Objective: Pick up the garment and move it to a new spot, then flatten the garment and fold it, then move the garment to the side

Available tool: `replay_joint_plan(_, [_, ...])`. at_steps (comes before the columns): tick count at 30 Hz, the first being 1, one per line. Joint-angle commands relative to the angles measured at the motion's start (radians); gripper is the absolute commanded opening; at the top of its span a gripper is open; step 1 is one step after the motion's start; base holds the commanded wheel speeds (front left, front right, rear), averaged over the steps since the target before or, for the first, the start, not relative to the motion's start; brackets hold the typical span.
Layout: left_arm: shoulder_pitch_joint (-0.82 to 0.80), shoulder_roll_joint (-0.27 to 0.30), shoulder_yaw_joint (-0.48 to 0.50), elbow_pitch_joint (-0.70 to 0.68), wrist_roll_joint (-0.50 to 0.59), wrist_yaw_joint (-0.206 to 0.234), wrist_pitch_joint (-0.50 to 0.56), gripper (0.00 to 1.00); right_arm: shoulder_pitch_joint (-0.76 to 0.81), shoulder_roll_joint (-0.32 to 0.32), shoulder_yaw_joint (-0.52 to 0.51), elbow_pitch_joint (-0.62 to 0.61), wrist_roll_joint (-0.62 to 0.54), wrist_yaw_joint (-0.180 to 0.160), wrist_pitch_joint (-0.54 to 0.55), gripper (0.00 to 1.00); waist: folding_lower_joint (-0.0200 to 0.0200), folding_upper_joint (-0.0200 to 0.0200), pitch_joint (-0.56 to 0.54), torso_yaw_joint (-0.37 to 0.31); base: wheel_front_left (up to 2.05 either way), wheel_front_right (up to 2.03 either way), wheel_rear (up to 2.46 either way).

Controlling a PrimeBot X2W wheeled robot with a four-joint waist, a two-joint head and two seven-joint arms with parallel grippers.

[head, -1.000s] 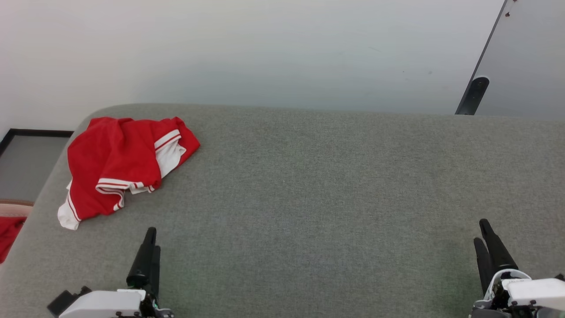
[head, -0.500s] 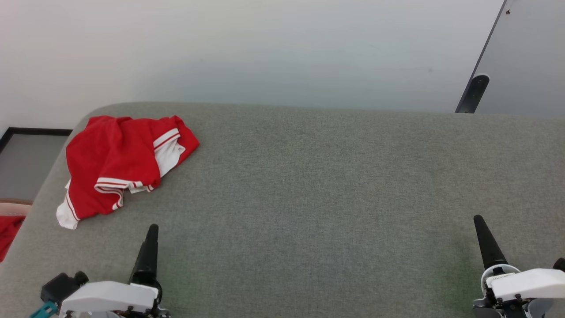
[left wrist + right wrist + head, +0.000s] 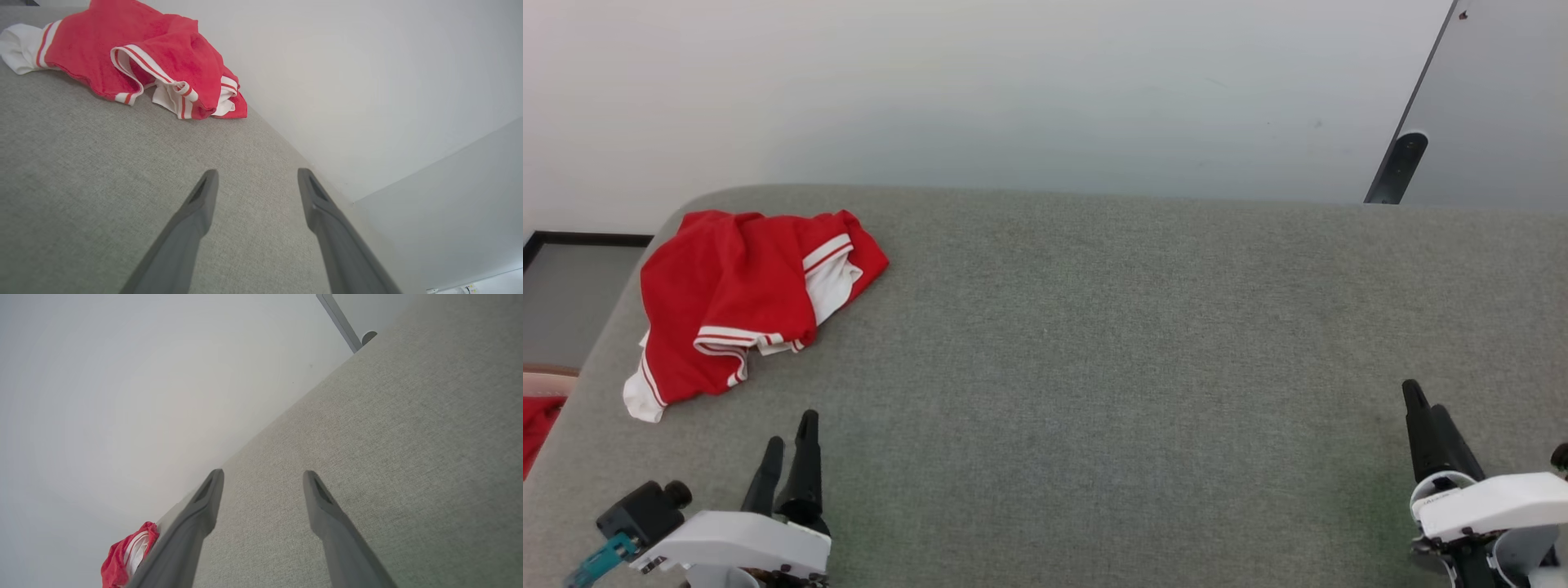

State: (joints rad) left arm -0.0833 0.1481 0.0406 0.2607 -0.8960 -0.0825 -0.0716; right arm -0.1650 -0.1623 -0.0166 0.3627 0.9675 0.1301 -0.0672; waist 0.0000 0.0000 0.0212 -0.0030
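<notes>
The garment (image 3: 735, 294) is a crumpled red shirt with white sleeves and striped trim, lying at the far left corner of the grey table (image 3: 1094, 343). In the left wrist view the garment (image 3: 135, 53) lies ahead and to the upper left of the fingers. From the right wrist, a bit of the garment (image 3: 126, 555) peeks past the left finger. My left gripper (image 3: 791, 437) is open at the lower left, a short way in front of the shirt, empty (image 3: 255, 179). My right gripper (image 3: 1425, 404) is open at the lower right, far from the shirt, empty (image 3: 263, 479).
A pale wall runs behind the table. A dark-framed grey panel (image 3: 1478, 106) leans at the upper right. Left of the table's edge are a dark-framed panel (image 3: 564, 294) and a red cloth scrap (image 3: 535, 425) lower down.
Both wrists have rolled, so the left gripper now shows two fingers side by side in the head view. The head camera has tilted slightly; the garment lies as before.
</notes>
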Motion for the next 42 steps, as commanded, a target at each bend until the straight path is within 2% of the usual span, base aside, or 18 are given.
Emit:
replay_joint_plan(1, [-0.025, 0.010, -0.001, -0.013, 0.027, 0.003, -0.008, 1.00, -0.033, -0.011, 0.005, -0.008, -0.024, 0.000, -0.008, 1.00, 0.0000, 0.0000, 0.001, 0.000, 0.00, 0.00, 0.00])
replay_joint_plan(17, [-0.038, 0.027, -0.005, -0.003, 0.244, 0.001, -0.057, 1.00, -0.061, -0.025, 0.008, 0.013, -0.226, 0.001, -0.059, 1.00, 0.0000, 0.0000, 0.011, -0.006, 0.00, 0.00, 0.00])
replay_joint_plan(42, [-0.032, 0.049, -0.032, 0.007, 0.516, -0.005, -0.120, 1.00, -0.063, -0.064, 0.028, 0.043, -0.455, 0.001, -0.113, 1.00, 0.0000, 0.0000, 0.007, -0.009, 0.00, 0.00, 0.00])
